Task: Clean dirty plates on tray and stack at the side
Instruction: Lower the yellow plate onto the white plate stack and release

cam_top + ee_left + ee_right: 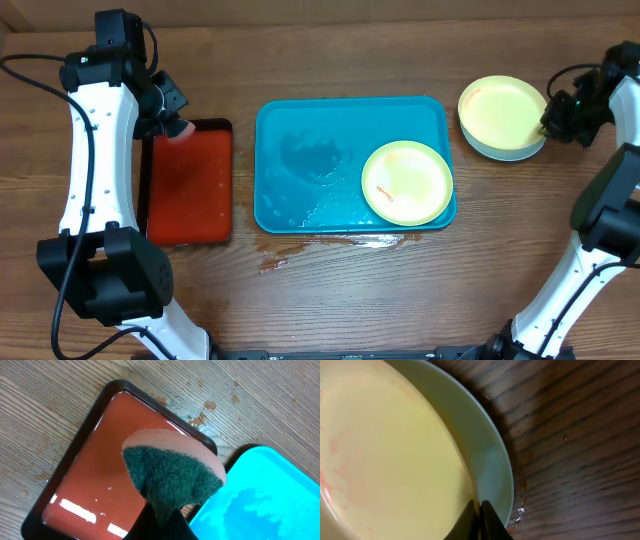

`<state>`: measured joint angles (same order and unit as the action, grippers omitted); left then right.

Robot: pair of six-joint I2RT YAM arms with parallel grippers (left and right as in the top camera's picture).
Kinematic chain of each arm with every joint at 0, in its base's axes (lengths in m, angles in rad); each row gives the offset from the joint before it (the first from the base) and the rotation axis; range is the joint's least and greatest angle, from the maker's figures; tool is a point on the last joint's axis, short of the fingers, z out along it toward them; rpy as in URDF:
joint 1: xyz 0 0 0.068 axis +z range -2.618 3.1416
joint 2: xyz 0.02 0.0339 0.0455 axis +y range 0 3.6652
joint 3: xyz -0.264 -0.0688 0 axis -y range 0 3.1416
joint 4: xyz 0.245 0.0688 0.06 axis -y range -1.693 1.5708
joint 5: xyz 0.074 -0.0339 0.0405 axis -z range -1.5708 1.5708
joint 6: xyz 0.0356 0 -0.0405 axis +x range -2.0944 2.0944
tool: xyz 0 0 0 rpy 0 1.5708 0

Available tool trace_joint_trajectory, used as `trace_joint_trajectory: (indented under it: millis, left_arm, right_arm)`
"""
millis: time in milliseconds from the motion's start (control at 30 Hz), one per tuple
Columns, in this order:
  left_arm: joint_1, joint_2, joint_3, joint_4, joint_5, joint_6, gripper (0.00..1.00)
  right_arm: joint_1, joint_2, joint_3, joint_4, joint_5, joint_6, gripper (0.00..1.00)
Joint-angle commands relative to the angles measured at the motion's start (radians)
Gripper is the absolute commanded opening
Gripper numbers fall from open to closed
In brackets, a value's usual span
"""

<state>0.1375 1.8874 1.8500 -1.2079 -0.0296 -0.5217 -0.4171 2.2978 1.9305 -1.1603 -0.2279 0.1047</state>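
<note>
one yellow plate (500, 108) sits on a pale blue plate (495, 465) on the desk (330, 300), right of the blue tray (300, 150); the right hand (479, 506) pinches its rim. a smeared plate (407, 181) lies in the tray. the left hand (161, 516) clenches a sponge (170, 472) over a red tray (95, 475).
</note>
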Motion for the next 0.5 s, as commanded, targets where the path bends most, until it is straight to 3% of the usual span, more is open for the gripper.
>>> trace_joint_trajectory:
  millis: [0, 200, 300, 467]
  left_arm:
    - [0.000, 0.006, -0.005, 0.004, 0.001, 0.009, 0.04]
    - [0.000, 0.006, -0.004, 0.004, 0.001, 0.009, 0.04]
    - [0.000, 0.006, -0.004, 0.005, 0.001, 0.009, 0.04]
    - [0.000, 0.006, -0.004, 0.004, 0.001, 0.009, 0.04]
  right_arm:
    - [0.003, 0.004, -0.016, 0.011, 0.003, 0.019, 0.04]
    - [0.003, 0.002, -0.006, -0.021, -0.001, 0.026, 0.09]
    - [0.000, -0.007, 0.025, -0.063, -0.001, 0.026, 0.18]
    - [0.006, -0.051, 0.094, -0.130, -0.002, 0.026, 0.45]
